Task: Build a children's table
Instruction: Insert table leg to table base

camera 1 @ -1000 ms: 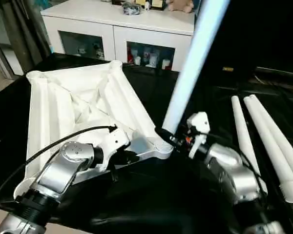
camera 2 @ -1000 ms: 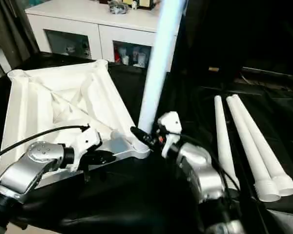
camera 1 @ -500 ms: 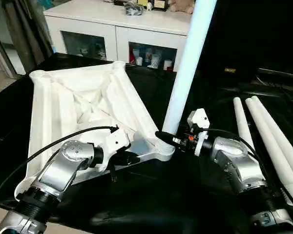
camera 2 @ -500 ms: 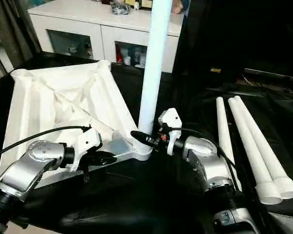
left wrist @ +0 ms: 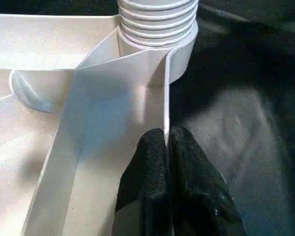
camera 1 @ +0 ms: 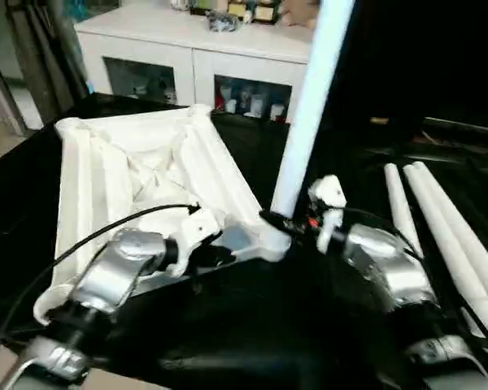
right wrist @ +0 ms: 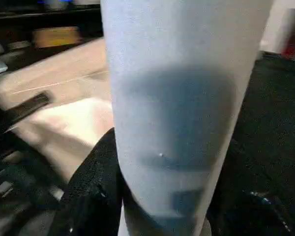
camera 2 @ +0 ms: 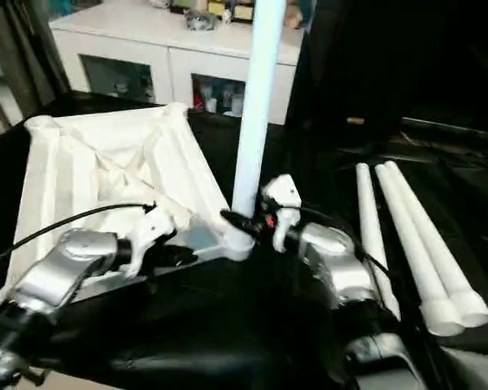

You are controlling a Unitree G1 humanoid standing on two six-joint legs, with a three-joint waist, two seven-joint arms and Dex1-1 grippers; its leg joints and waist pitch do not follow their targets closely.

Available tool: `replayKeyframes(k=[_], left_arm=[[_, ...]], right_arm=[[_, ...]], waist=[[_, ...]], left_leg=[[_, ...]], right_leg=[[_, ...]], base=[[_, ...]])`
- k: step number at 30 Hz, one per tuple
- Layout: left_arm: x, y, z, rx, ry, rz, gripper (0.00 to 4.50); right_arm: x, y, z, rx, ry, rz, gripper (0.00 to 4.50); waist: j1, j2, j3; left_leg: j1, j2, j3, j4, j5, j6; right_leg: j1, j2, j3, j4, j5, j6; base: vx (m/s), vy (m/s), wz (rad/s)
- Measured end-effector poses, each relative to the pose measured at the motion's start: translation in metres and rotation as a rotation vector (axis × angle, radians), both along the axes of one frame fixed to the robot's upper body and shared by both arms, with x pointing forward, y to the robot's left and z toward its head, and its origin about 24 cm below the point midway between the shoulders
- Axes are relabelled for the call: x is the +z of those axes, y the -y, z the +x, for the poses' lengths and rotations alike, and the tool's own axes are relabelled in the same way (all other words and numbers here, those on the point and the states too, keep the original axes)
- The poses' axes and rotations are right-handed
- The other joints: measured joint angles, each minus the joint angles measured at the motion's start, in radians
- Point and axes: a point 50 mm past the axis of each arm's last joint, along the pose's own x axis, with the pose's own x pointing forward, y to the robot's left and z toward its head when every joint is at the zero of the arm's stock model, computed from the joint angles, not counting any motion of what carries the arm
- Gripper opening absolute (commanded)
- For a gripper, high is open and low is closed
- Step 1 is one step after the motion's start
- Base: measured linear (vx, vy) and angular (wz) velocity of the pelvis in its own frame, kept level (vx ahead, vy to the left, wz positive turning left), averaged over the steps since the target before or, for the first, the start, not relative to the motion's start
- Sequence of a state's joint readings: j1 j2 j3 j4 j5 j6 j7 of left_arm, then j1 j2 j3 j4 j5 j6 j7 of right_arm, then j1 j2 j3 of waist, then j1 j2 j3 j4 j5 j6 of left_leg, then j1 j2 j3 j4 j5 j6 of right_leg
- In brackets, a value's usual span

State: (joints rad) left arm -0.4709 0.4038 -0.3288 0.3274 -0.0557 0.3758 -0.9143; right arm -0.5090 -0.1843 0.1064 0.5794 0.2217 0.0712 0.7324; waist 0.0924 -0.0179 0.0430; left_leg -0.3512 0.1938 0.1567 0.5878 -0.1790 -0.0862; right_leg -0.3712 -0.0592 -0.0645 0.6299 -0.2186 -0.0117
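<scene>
The white tabletop (camera 1: 138, 175) lies upside down on black cloth, ribbed underside up. One white leg (camera 1: 307, 106) stands nearly upright in the near right corner socket (left wrist: 160, 29), its threaded end showing there. My right gripper (camera 1: 279, 223) is shut on this leg just above the socket, a black finger (right wrist: 96, 182) pressed to its side. My left gripper (left wrist: 167, 143) is shut on the thin near rim of the tabletop, a short way from that corner. Three more legs (camera 1: 435, 223) lie side by side on the right.
A white glass-doored cabinet (camera 1: 191, 61) with small items on top stands behind the work surface. A black cable (camera 1: 89, 240) runs over my left forearm. The black cloth (camera 1: 252, 325) covers the surface in front of the tabletop.
The leg leaned right a second ago and now stands closer to upright in the socket; my right forearm swung with it. The left gripper kept its hold. The head view shifted slightly.
</scene>
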Motion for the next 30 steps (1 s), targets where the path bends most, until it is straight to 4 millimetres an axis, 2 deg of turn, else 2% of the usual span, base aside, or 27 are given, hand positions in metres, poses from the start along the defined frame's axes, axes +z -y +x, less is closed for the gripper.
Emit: replayKeyframes(k=[2, 5, 9, 11, 15, 30], left_arm=[[-0.001, 0.008, 0.004, 0.064, -0.010, -0.009, 0.00], [0.000, 0.030, 0.017, 0.214, -0.046, -0.026, 0.00], [-0.001, 0.044, 0.020, 0.264, -0.038, -0.028, 0.00], [0.001, 0.053, 0.023, 0.277, -0.010, 0.001, 0.00], [0.001, 0.057, 0.024, 0.295, 0.010, 0.017, 0.00], [0.004, 0.056, 0.027, 0.309, 0.023, 0.035, 0.00]], right_arm=[[0.002, -0.005, 0.008, -0.082, 0.008, -0.014, 1.86], [0.002, -0.016, 0.026, -0.305, -0.012, -0.054, 1.86], [0.006, -0.020, 0.034, -0.420, -0.025, -0.057, 1.86], [0.006, -0.026, 0.039, -0.495, -0.051, -0.053, 1.86], [0.009, -0.030, 0.043, -0.530, -0.061, -0.047, 1.86], [0.010, -0.035, 0.046, -0.522, -0.060, -0.060, 1.86]], waist=[[-0.008, 0.001, 0.000], [-0.033, 0.003, 0.002], [-0.046, 0.002, 0.001], [-0.049, 0.001, 0.000], [-0.048, -0.002, -0.001], [-0.048, -0.004, -0.004]], left_leg=[[0.001, -0.001, -0.002, -0.001, 0.000, 0.000], [-0.001, -0.002, -0.007, -0.003, 0.000, 0.000], [0.000, -0.003, -0.008, -0.004, 0.000, 0.000], [0.000, -0.004, -0.007, -0.004, 0.000, 0.000], [0.001, -0.003, -0.007, -0.007, 0.000, 0.000], [0.002, -0.003, -0.004, -0.018, 0.000, 0.000]], right_leg=[[0.000, 0.000, -0.002, -0.004, 0.000, 0.000], [-0.003, -0.001, -0.007, -0.016, 0.000, 0.000], [-0.003, -0.001, -0.006, -0.022, 0.000, -0.001], [-0.004, -0.001, -0.005, -0.021, 0.001, -0.001], [-0.004, -0.001, -0.005, -0.020, 0.003, -0.002], [-0.010, 0.000, -0.005, -0.020, 0.011, -0.003]], base=[[0.000, 0.000, 0.00], [-0.017, 0.013, -0.07], [0.000, 0.000, 0.00], [0.000, 0.000, 0.00], [0.000, 0.000, 0.00], [0.000, 0.000, 0.00]])
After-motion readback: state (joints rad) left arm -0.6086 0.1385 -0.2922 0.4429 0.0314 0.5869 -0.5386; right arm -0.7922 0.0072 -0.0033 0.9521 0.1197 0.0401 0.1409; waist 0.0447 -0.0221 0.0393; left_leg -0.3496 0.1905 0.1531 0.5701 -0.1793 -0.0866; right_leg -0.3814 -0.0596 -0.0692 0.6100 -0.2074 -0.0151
